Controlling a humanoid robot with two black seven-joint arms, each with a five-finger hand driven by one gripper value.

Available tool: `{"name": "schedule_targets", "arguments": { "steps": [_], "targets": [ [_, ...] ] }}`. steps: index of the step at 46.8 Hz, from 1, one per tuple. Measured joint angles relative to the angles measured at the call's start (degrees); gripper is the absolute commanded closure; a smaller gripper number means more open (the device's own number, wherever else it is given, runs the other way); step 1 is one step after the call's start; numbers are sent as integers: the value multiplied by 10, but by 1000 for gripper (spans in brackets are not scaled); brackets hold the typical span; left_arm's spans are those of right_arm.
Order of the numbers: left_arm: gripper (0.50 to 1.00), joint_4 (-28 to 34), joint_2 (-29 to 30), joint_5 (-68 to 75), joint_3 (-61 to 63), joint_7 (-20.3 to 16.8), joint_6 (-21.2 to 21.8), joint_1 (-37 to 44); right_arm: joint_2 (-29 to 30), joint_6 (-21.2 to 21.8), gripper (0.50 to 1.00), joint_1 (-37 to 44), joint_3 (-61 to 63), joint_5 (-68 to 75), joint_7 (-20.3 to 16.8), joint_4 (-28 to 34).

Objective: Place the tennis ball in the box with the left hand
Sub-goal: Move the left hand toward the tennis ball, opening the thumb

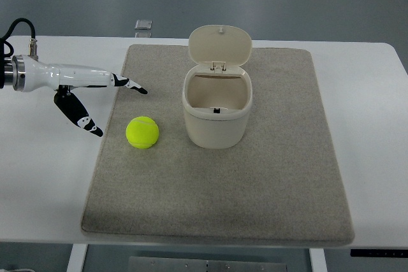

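A yellow-green tennis ball (142, 132) lies on the grey mat (255, 183), left of centre. To its right stands a cream box (217, 116) with its hinged lid tipped up and back, the inside showing bare. My left hand (119, 109) reaches in from the left edge, white with black fingertips, open with fingers spread. One finger (135, 86) points right above the ball, the thumb (86, 122) angles down to the ball's left. The hand is apart from the ball and holds nothing. The right arm does not show.
The mat lies on a white table (44, 183). A small clear square object (144, 25) sits at the table's far edge. The grey floor shows beyond the table.
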Motion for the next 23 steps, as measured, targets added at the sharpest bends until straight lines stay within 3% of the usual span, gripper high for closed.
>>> {"name": "schedule_targets", "arguments": {
  "steps": [16,23],
  "targets": [
    [512,3,-50,123,3,0,83,37,0,0,599,0,0,0,0,0],
    [514,3,-60,146,3,0,97,46,0,0,599,0,0,0,0,0]
  ]
}}
